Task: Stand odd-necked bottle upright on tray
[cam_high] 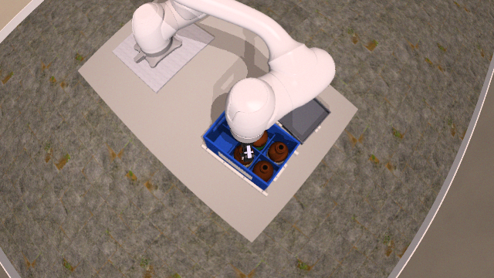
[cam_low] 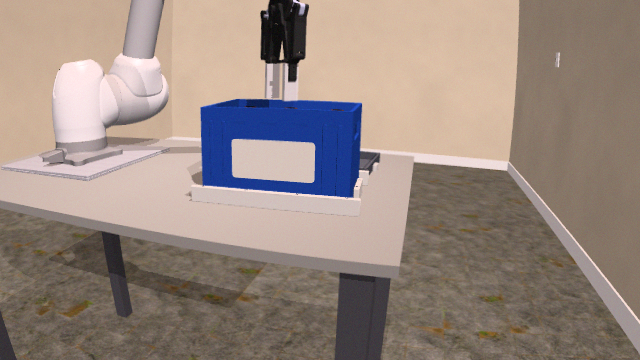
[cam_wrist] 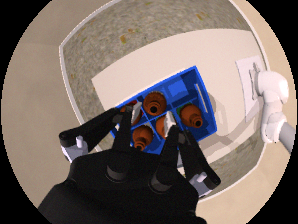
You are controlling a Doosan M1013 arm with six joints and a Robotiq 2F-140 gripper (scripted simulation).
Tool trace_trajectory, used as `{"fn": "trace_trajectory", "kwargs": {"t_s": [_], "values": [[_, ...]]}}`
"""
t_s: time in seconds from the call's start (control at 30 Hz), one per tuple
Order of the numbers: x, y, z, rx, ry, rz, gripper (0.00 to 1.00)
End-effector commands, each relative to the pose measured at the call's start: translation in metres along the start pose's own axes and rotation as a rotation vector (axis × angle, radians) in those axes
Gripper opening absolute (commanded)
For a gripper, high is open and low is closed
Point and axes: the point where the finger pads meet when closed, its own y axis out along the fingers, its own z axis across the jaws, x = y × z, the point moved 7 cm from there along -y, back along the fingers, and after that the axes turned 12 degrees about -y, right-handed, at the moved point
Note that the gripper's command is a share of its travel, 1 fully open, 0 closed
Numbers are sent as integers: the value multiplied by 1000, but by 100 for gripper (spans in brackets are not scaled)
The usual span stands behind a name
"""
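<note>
The blue crate stands level and holds five brown bottles, all seen in the wrist view; one compartment at its front left is empty. The front-middle bottle is below my fingers. The others are the front-right bottle, back-right bottle, back-middle bottle and back-left bottle, hidden by the arm in the top view. My gripper is part open and empty, its tips just above the crate's rim. The dark tray is bare where visible.
White rails run along the crate's foot, with small white blocks by the tray. The tray sits behind the crate, partly under the arm in the top view. The table's edge lies beyond the tray and crate.
</note>
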Motion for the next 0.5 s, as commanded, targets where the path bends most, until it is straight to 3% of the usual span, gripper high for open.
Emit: {"fn": "trace_trajectory", "kwargs": {"t_s": [0.0,0.47], "values": [[0,-7,0,0,0,0,38],[0,-39,0,0,0,0,38]]}}
